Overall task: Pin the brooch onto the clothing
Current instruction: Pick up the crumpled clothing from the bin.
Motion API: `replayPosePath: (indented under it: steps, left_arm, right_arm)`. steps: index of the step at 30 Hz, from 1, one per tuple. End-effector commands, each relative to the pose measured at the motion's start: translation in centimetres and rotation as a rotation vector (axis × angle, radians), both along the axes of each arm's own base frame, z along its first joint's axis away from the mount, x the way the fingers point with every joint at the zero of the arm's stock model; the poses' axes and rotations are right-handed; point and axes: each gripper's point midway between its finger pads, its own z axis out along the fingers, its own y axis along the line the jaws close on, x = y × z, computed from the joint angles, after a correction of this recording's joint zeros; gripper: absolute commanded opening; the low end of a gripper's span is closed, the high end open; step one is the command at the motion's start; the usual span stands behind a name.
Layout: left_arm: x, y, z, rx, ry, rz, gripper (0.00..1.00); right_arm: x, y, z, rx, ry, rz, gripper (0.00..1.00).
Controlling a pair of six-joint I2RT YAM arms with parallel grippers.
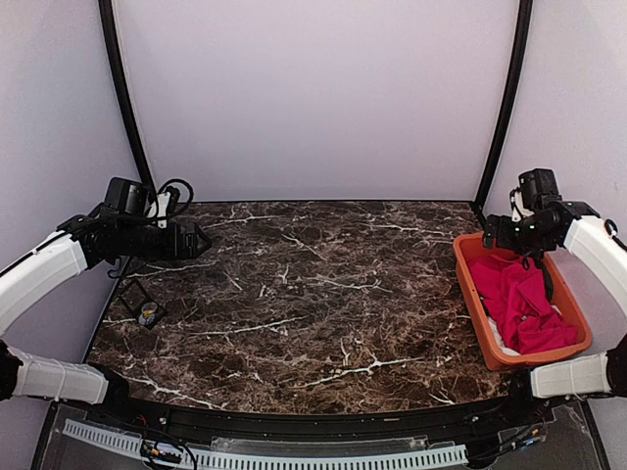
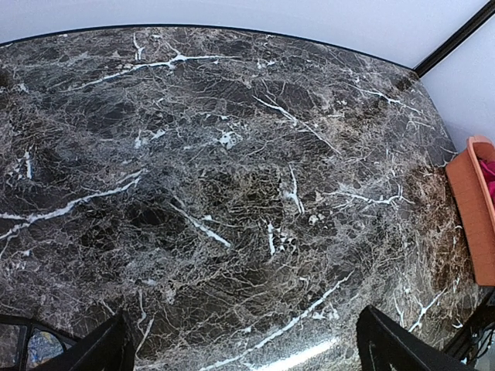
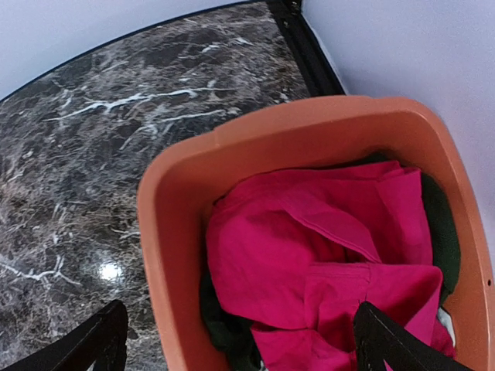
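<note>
Red T-shirt [image 3: 325, 255] lies in orange bin [image 3: 174, 209] under right pincer [image 3: 241, 344].

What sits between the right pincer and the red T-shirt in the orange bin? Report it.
Nothing visible. The open right pincer hangs above the orange bin, and the red T-shirt lies on top of the pile there, uncovered. The dark green garment sits under and beside it, not over it.
</note>
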Motion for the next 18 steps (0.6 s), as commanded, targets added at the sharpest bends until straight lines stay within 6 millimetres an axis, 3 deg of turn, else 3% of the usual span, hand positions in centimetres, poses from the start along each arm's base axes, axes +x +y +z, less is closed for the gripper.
replayPosePath:
  steps: [1, 11, 13, 18]
  left_arm:
    - [-0.6, 0.0, -0.4, 0.011, 0.007, -0.015, 1.0]
    - [-0.8, -0.5, -0.4, -0.016, 0.009, -0.04, 1.0]
    - [-0.8, -0.6, -0.3, -0.02, 0.006, -0.044, 1.0]
    - [-1.0, -0.7, 0.0, -0.03, -0.003, -0.051, 1.0]
  right_arm:
    - [-1.5, -3.2, -1.4, -0.075, 0.048, -0.181, 0.99]
    - [-4.2, -6.4, -5.0, -0.168, 0.215, -0.357, 0.99]
    - [-4.9, -7.7, -5.8, -0.164, 0.242, -0.419, 0.99]
    - [-6.1, -8.7, -7.5, -0.136, 0.292, -0.487, 0.99]
